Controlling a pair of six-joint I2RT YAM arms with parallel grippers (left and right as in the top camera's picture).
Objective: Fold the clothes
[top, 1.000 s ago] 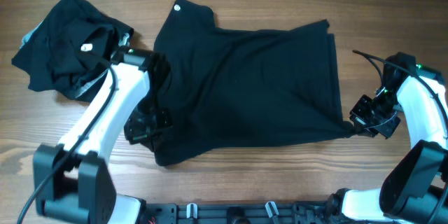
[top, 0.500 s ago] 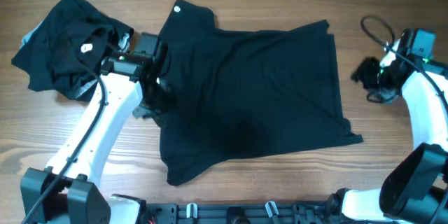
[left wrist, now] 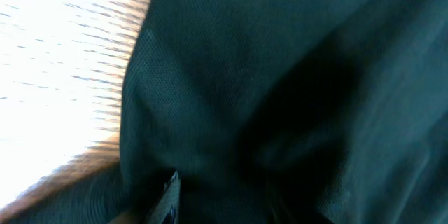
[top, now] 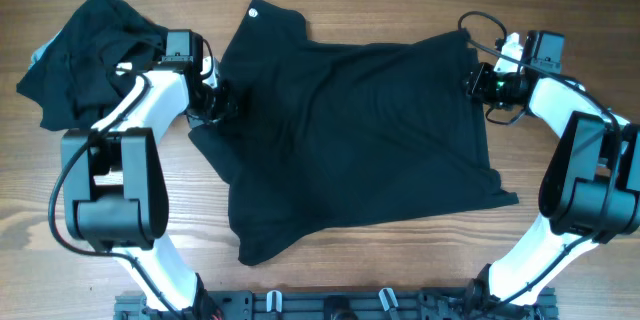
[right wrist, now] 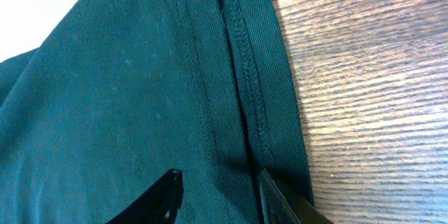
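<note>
The clothes are two black garments. A large black shirt (top: 350,130) lies spread across the middle of the table, with a small white mark (top: 253,11) at its far left corner. A crumpled black garment (top: 85,55) sits at the far left. My left gripper (top: 215,100) is low at the shirt's left edge; in the blurred left wrist view dark fabric (left wrist: 280,77) fills most of the frame, one fingertip (left wrist: 166,197) shows, and the left gripper (left wrist: 220,206) looks open. My right gripper (top: 478,82) stands open over the shirt's stitched hem (right wrist: 248,63), with the right gripper (right wrist: 220,196) straddling it.
Bare wooden table (top: 560,250) surrounds the shirt, and wood (right wrist: 364,77) lies just right of the hem. The crumpled garment lies close behind my left arm. A black rail (top: 330,305) with both arm bases runs along the near edge.
Both grippers let go of the shirt's near corners and opened. Both arms swung away from the near edge, the left to the shirt's left edge, the right to its far right edge.
</note>
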